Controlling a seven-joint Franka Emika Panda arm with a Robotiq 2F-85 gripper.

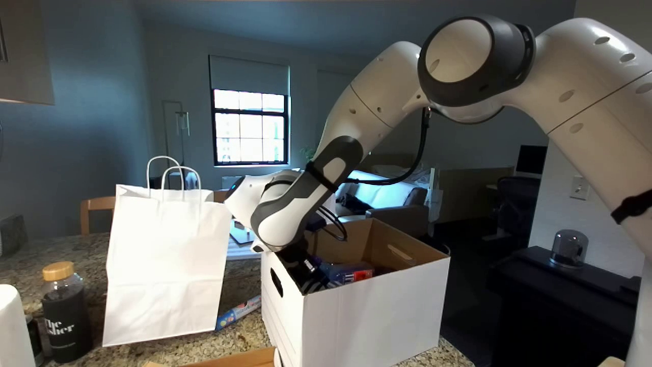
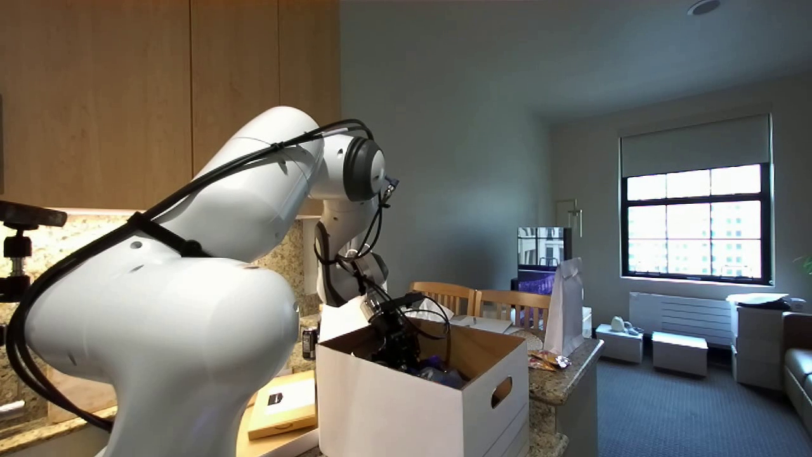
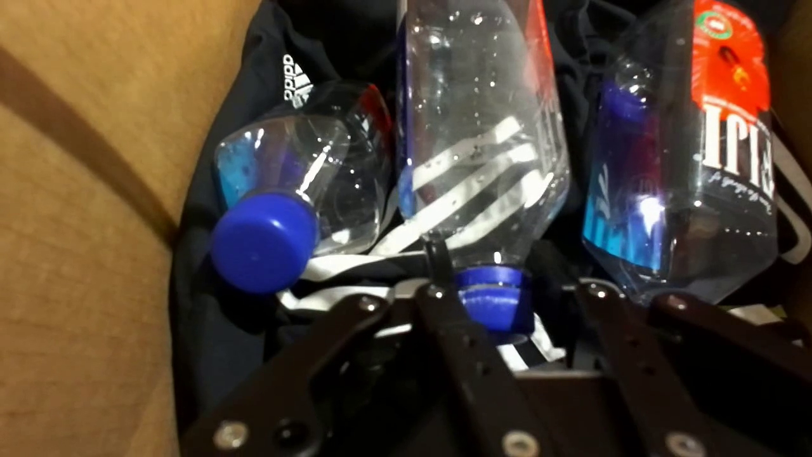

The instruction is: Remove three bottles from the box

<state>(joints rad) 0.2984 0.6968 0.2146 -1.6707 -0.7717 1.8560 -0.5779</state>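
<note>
Down inside the box, white outside and brown within, the gripper is clamped on the middle bottle, a finger to each side of its neck, close by the blue cap. This bottle lies on dark cloth with its neck toward the gripper. It is see-through and squarish, and the cloth's white stripes show plainly through its shoulder; one long edge runs violet-blue, the other red, and small glints speckle the upper side.

Just beside it, on the left in the wrist view, lies the left-hand bottle, also see-through, its round blue cap turned up toward the wrist, with a pale blue patch on one shoulder and a streak of red on the far side. Across from that, the right-hand bottle carries a red patch with large white letters below it, and bright blue low along its left; its cap I can't make out.

In an exterior view I catch a red label just above the box wall, though whose it is I can't tell. The arm reaches over the rim in both exterior views. Beside the box, a white bag stands on the speckled counter.
</note>
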